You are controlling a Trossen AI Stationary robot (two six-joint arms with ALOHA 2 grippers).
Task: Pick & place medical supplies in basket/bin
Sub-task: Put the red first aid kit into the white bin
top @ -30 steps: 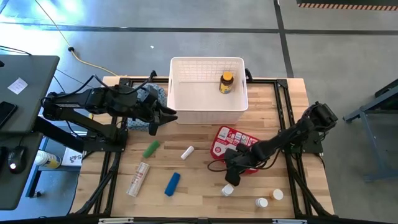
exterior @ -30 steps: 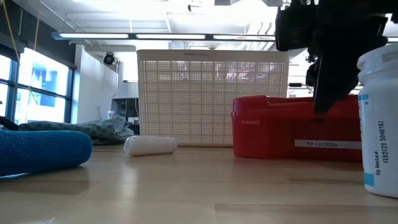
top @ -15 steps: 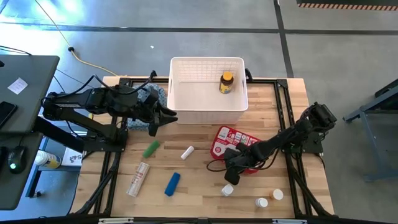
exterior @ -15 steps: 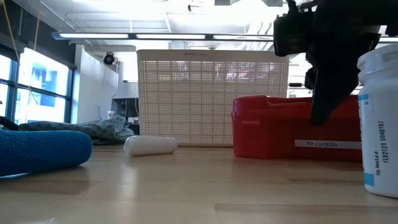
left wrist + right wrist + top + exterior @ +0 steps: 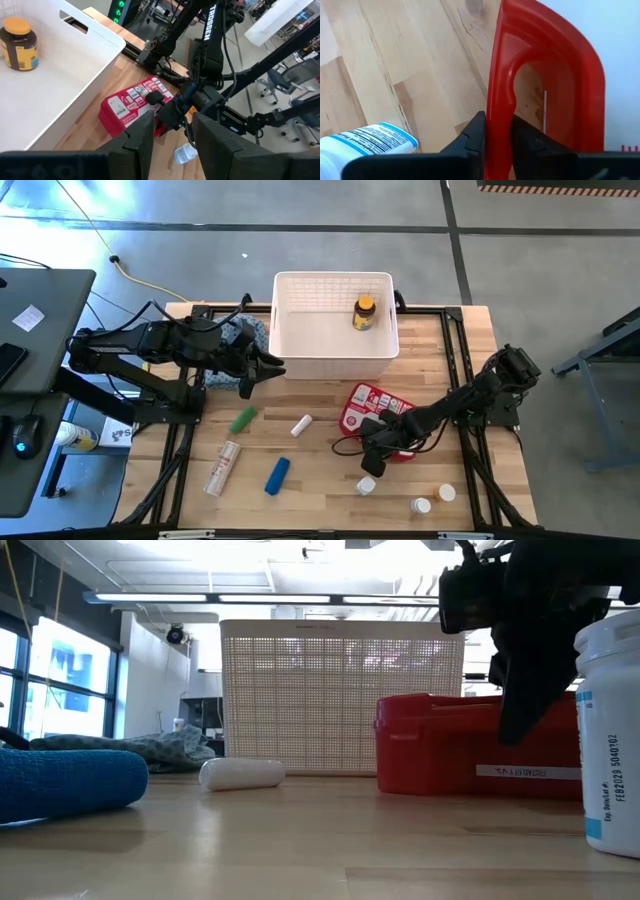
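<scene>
The red case (image 5: 374,412) lies flat on the table just in front of the basket (image 5: 333,328). The right gripper (image 5: 371,452), arm stretched low, pinches its handle. The left gripper (image 5: 262,370) hovers beside the basket, jaws spread.

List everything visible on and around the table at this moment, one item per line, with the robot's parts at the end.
Basket: one, white, far middle of table.
Amber bottle: one, yellow cap, inside the basket.
First-aid case: one, red, in front of the basket toward the right.
Pill bottles: three, two white and one orange with a white cap, near right edge of table.
Green tube: one, left of centre.
Blue tube: one, near edge.
White tubes: two, one long beside the blue tube, one short at centre.
Cloth: one, blue patterned, left of the basket.
Left gripper: one, dark, open, hovering beside the basket's left front corner.
Right gripper: one, dark, shut on the first-aid case's handle.
</scene>
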